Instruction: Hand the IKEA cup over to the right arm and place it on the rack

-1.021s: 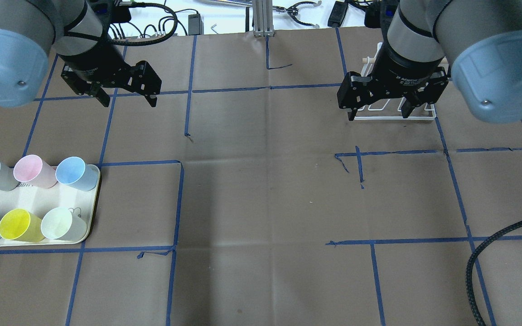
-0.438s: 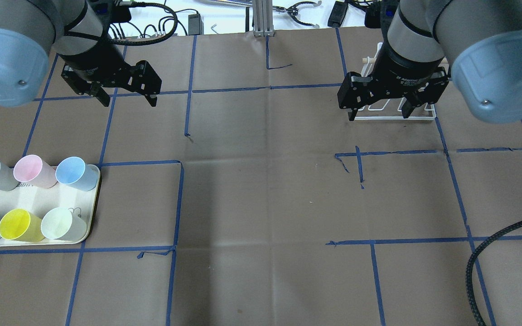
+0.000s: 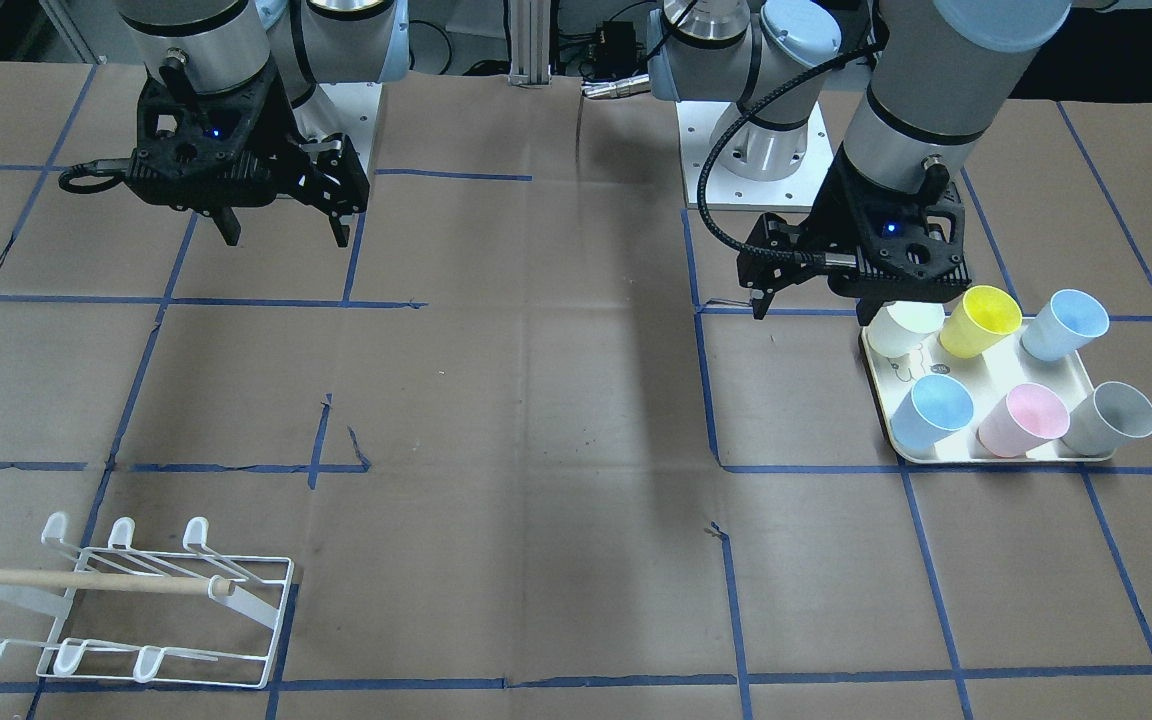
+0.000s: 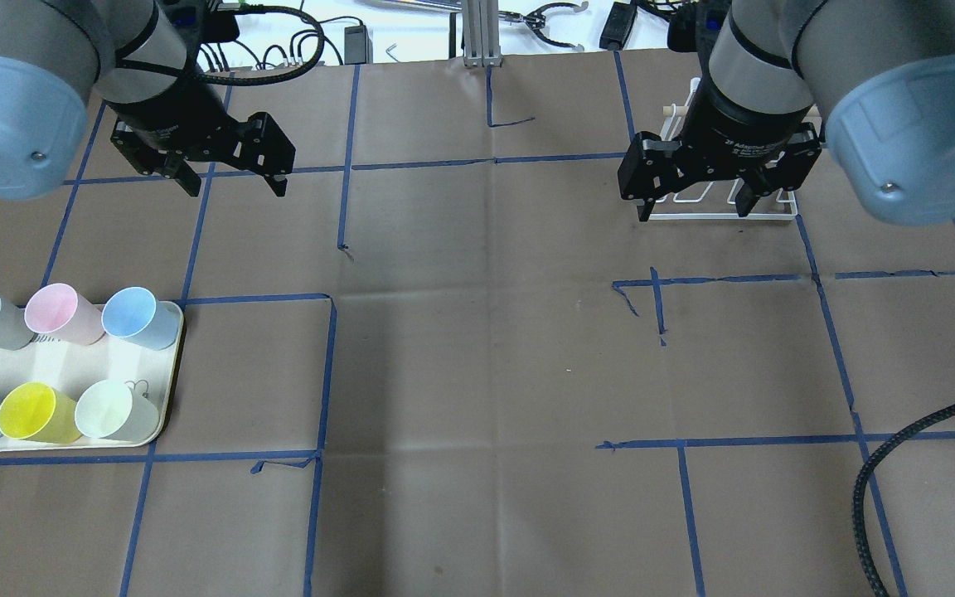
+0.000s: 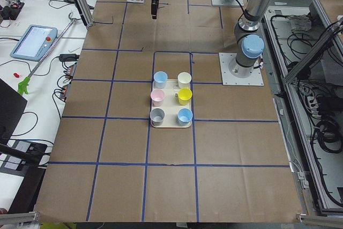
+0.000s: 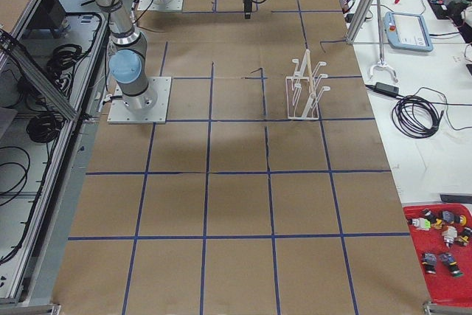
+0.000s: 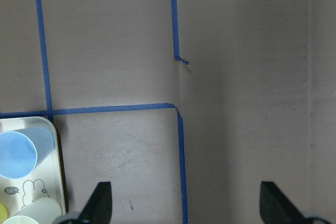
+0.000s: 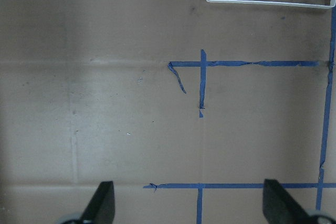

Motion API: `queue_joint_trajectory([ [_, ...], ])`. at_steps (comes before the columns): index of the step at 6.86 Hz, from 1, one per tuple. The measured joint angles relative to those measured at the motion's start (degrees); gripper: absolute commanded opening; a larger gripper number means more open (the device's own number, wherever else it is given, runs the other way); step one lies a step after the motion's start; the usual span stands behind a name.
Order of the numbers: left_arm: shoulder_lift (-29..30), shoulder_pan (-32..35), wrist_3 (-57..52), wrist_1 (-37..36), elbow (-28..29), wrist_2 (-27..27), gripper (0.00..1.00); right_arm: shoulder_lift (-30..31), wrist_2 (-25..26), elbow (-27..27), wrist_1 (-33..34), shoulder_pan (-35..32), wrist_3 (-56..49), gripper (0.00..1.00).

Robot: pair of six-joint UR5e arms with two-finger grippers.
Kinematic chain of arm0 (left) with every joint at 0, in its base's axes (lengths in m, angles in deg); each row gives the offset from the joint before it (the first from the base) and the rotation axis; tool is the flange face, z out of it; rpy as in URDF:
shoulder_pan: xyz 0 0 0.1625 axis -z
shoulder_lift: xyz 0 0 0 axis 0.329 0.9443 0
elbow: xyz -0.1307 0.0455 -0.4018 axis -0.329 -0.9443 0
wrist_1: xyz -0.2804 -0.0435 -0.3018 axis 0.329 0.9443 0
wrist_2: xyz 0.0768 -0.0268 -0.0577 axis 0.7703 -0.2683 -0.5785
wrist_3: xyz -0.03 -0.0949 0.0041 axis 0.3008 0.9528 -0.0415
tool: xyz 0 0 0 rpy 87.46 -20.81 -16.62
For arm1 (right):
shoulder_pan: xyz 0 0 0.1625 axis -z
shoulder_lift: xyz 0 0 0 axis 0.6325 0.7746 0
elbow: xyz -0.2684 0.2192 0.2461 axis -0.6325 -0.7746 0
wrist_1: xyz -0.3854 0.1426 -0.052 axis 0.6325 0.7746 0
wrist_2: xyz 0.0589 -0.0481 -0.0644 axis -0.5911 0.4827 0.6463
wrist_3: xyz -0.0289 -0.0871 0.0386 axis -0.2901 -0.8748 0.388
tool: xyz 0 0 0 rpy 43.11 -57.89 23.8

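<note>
Left hand and right hand both gape wide, holding nothing; cups sit on tray; rack well apart.

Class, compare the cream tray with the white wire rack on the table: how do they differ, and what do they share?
The tray is solid and cream with a shallow rim; the rack is open white wire with a wooden dowel across it. The tray carries six cups; the rack holds none. The tray sits on the robot's left side, the rack on its right. Both rest on the brown table.
</note>
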Motion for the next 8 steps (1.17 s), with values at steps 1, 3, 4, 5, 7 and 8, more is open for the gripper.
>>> queue_joint_trajectory([
  [1, -0.2, -0.3, -1.1, -0.1, -0.2, 0.0, 1.00, 0.0, 0.0, 0.0, 0.0, 0.0, 0.0, 1.00],
  [3, -0.6, -3.0, -5.4, -0.2, -0.6, 0.1, 1.00, 0.0, 0.0, 0.0, 0.0, -0.1, 0.0, 1.00],
  [4, -1.1, -7.0, -8.8, -0.4, -1.8, 0.1, 1.00, 0.0, 0.0, 0.0, 0.0, -0.1, 0.0, 1.00],
  [5, -1.8, -12.2, -13.5, -1.1, -3.6, 0.0, 1.00, 0.0, 0.0, 0.0, 0.0, -0.1, 0.0, 1.00],
  [7, -2.5, -19.6, -19.3, -2.0, -6.1, -0.1, 0.99, 0.0, 0.0, 0.0, 0.0, -0.1, 0.1, 1.00],
  [8, -2.5, -21.1, -20.8, -2.2, -6.5, 0.0, 0.99, 0.0, 0.0, 0.0, 0.0, -0.1, 0.1, 1.00],
])
